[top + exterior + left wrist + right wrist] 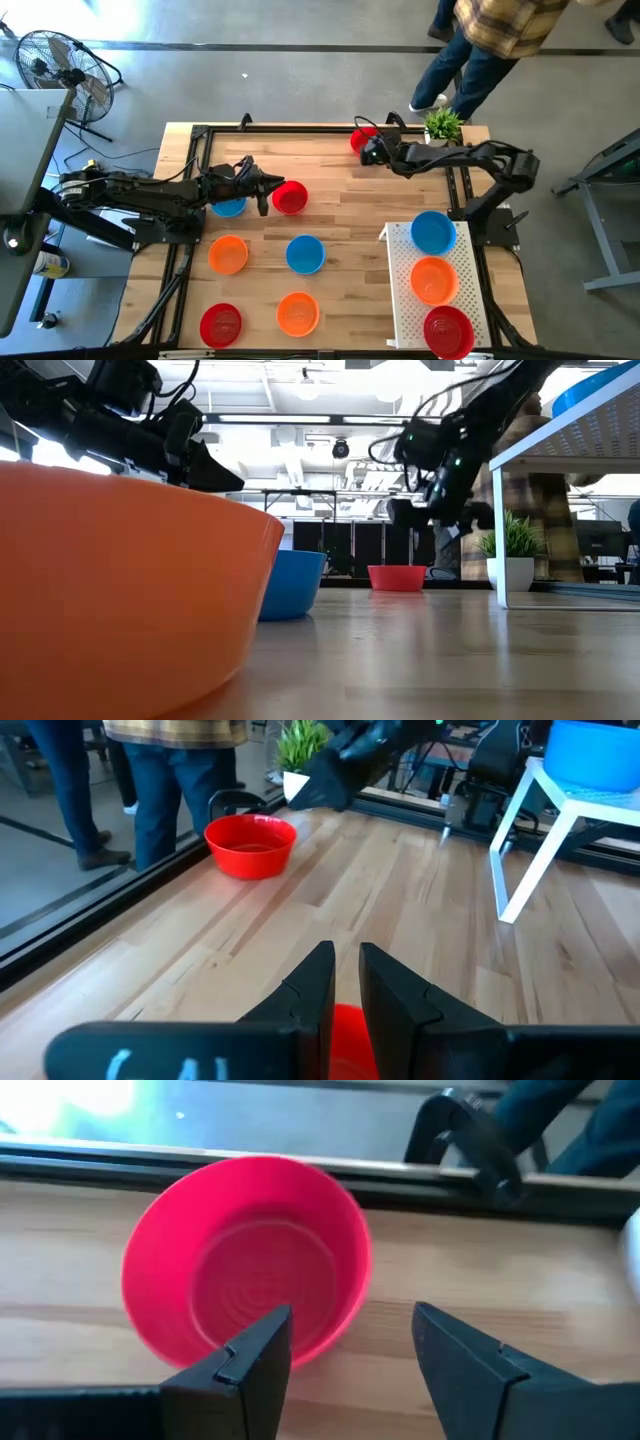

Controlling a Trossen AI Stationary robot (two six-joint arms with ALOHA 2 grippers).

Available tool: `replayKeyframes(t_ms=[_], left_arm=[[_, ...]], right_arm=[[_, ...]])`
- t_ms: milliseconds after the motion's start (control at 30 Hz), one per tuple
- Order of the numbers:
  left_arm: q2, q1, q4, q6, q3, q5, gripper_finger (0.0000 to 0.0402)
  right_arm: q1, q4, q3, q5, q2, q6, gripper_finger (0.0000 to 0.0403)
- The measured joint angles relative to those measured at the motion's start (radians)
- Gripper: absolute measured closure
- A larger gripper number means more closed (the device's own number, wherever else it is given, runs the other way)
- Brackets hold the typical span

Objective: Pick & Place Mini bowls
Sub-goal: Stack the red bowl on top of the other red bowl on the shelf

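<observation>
My left gripper (268, 192) reaches in from the table's left and is nearly shut above a red mini bowl (290, 197) at mid table. A blue bowl (228, 206) lies partly under that arm. My right gripper (350, 1345) is open at the far edge. Its fingers hang over the near rim of another red bowl (245, 1260), which sits on the wood (362, 138). Loose on the table are an orange bowl (228, 255), a blue bowl (305, 254), a red bowl (220, 325) and an orange bowl (297, 314). My left gripper hovers above the red bowl with nothing between its two fingers, coming from the table's left. The bowl's mouth faces up. Its base is on the table. My right gripper has one finger (262, 1342) in front of the red bowl's near rim; whether it touches, I cannot tell.
A white perforated tray (400, 290) stands on legs at the near right, carrying a blue, an orange and a red bowl. A potted plant (443, 125) sits at the far right corner. A person (490, 40) stands beyond the far edge. A fan (60, 65) is off to the left.
</observation>
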Motion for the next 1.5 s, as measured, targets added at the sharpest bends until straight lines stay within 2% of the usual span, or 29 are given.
replayKeyframes(t_ms=[100,267,700,833,1233,1333,1500], left_arm=[[0.0,0.0,-0.001,0.0,0.0,0.003,0.0356],[0.0,0.0,-0.002,0.0,0.0,0.016,0.0356],[0.0,0.0,-0.004,0.0,0.0,0.018,0.0356],[0.0,0.0,-0.004,0.0,0.0,0.018,0.0356],[0.0,0.0,-0.01,0.0,0.0,0.017,0.0356],[0.0,0.0,-0.015,0.0,0.0,0.017,0.0356],[0.0,0.0,-0.016,0.001,0.0,0.017,0.0356]], right_arm=[[-0.022,0.042,0.0,-0.046,0.049,0.017,0.0207],[-0.042,0.047,0.0,-0.064,0.098,0.05,0.0208],[-0.046,0.09,0.0,-0.118,0.108,0.012,0.0214],[-0.046,0.111,0.0,-0.163,0.108,-0.025,0.0248],[-0.045,0.111,0.0,-0.274,0.103,-0.123,0.0391],[-0.045,0.083,0.002,-0.324,0.071,-0.134,0.0396],[-0.031,-0.063,0.0,-0.394,-0.041,-0.168,0.0398]])
